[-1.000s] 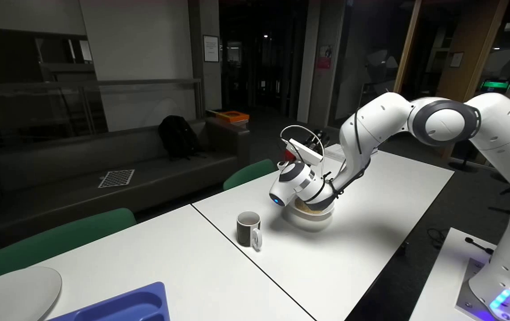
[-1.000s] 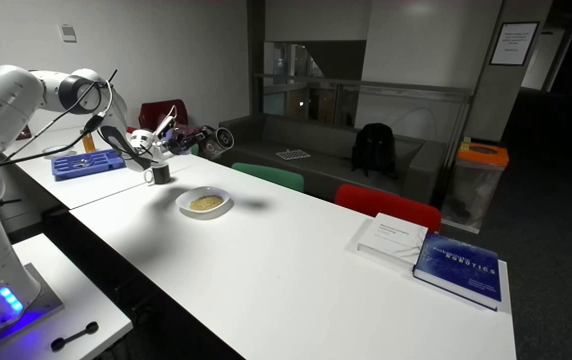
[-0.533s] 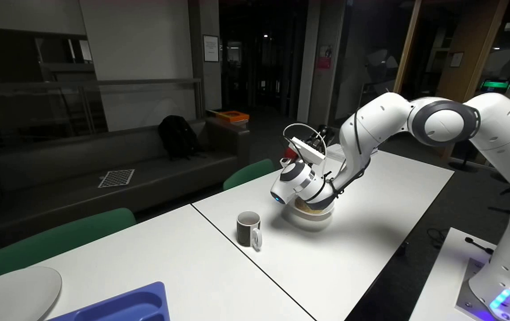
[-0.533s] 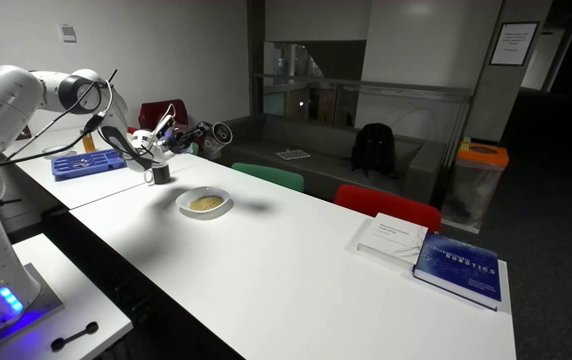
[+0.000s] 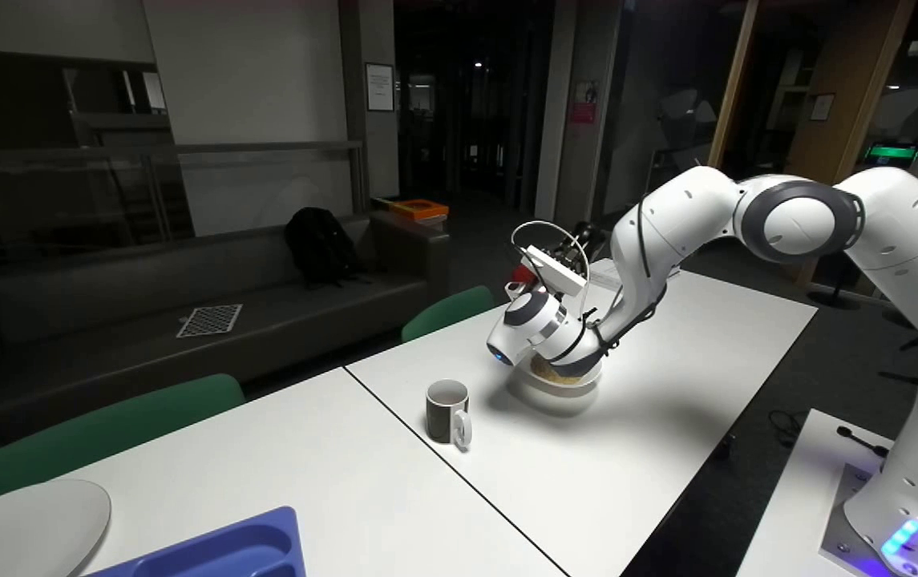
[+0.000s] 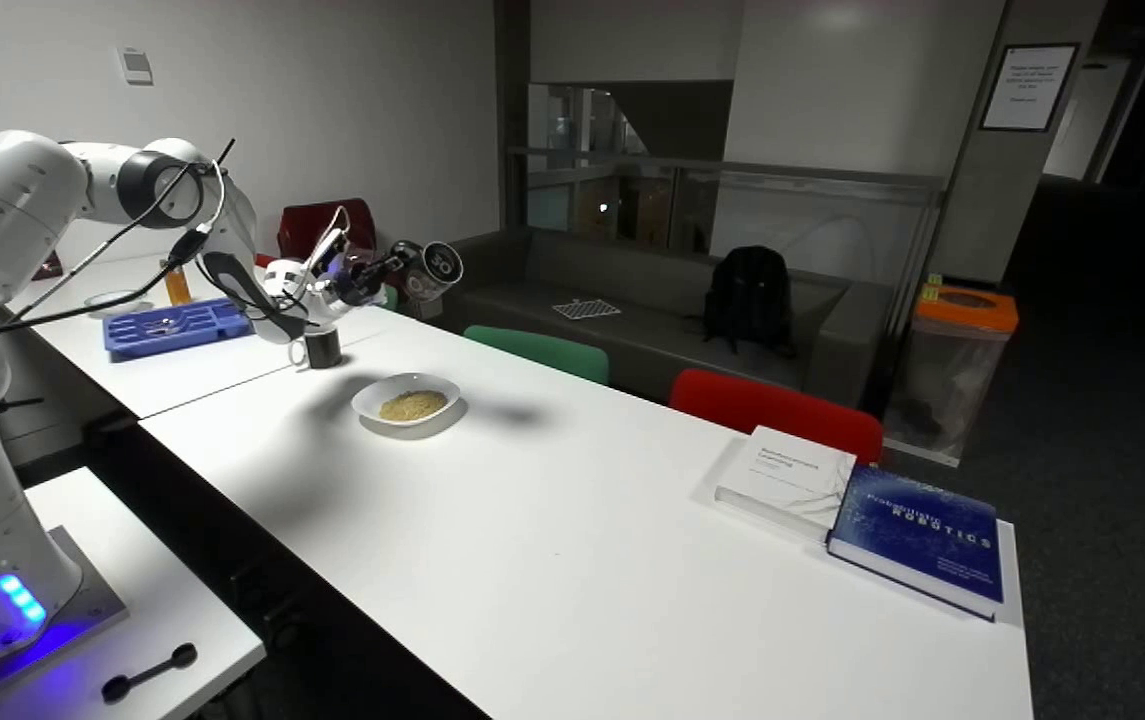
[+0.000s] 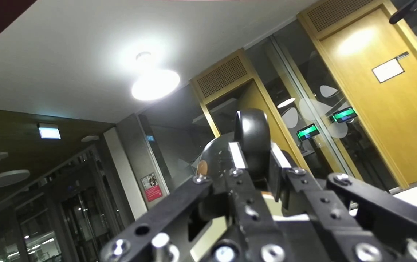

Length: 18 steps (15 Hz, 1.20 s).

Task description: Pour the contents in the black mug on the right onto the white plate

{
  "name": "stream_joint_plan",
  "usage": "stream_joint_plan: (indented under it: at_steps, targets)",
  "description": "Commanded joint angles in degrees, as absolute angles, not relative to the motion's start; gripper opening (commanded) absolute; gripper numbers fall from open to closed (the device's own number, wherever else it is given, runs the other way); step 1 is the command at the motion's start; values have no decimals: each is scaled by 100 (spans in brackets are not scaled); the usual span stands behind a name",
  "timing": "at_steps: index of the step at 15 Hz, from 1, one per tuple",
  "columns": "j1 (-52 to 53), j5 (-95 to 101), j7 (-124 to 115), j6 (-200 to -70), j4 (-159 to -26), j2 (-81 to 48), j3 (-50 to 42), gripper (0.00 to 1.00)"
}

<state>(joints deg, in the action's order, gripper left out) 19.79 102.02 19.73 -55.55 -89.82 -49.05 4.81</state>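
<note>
My gripper (image 7: 257, 158) is shut on the handle of the black mug (image 7: 215, 156) in the wrist view. In an exterior view the mug (image 6: 429, 272) is held tilted in the air, above and beyond the plate as seen there. A dark round end with a pale marking faces the camera; I cannot tell whether it is base or mouth. The white plate (image 6: 368, 401) stands on the table, bowl-like in shape. The contents (image 6: 413, 405), a tan-yellow heap, lie in it. In an exterior view the plate (image 5: 567, 385) is partly hidden by the wrist, and the held mug is mostly hidden.
A greyer mug with a white handle (image 5: 440, 421) stands upright near the plate, by the table seam. A blue tray (image 6: 177, 325) and an orange bottle (image 6: 177, 287) stand farther off. A larger white dish (image 5: 26, 525) is nearby. Books (image 6: 917, 535) lie at the table's far end.
The held mug has turned slightly and shifted a little up and to the left in an exterior view. The gripper has tilted slightly with it. The heap and plate look unchanged.
</note>
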Motion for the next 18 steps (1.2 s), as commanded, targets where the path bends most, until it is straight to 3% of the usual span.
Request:
stream_joint_plan:
  at_steps: [1,18]
  targets:
    - [1848,10034,1614,-5597,-8889,-4734,615,5]
    - [809,8267,-1128,-7160,-9632,-3441,750,5]
